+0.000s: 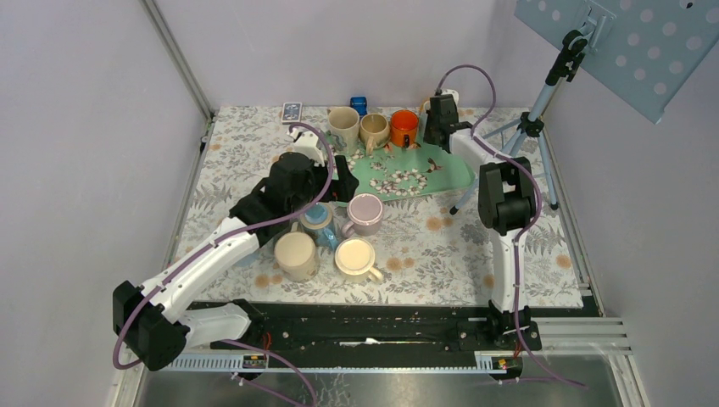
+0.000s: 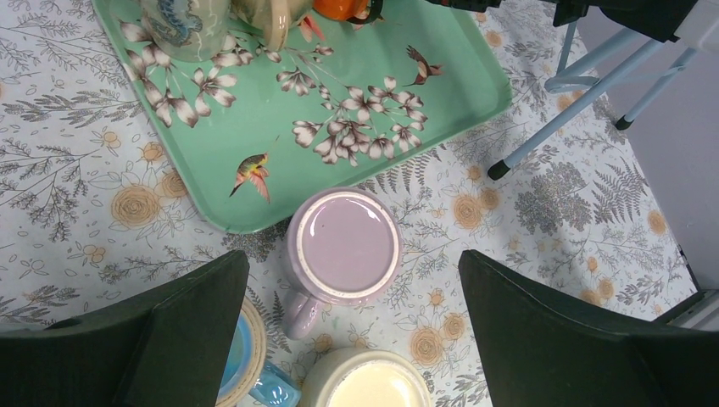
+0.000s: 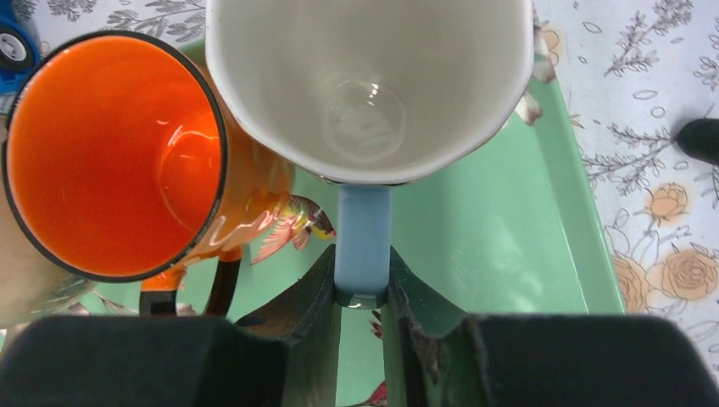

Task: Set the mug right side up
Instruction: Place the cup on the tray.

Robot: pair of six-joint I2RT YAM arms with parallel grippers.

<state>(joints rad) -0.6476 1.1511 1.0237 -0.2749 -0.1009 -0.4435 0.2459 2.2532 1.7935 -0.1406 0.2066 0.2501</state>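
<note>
Just off the near edge of the green tray [image 2: 441, 76], on the floral tabletop [image 1: 424, 254], stands the lilac mug [image 2: 342, 246]. It is upside down: its flat base and foot ring face up, and its handle points back toward the arms. The left fingers [image 1: 346, 188] hang above it, spread as wide as they go and holding nothing. In the left wrist view the mug sits between the two dark tips and well below them.

Three more mugs cluster near the lilac one on the tabletop, all upside down. They are a light blue mug [image 1: 318, 219] under the left arm, a beige mug [image 1: 297, 254] and a cream mug [image 1: 356, 257].

At the far right corner of the tray, the right fingers [image 1: 434, 136] are closed tight on the pale blue handle of a white-lined mug [image 3: 365, 85]. Its open mouth faces the wrist camera. Whether this mug rests on the tray or is lifted off it cannot be told. An orange mug [image 3: 102, 153] with a dark rim stands upright just beside it on the tray. Two tan mugs [image 1: 358, 127] stand further left along the tray's far edge. A tripod [image 1: 530, 127] stands on the tabletop to the right of the tray.
</note>
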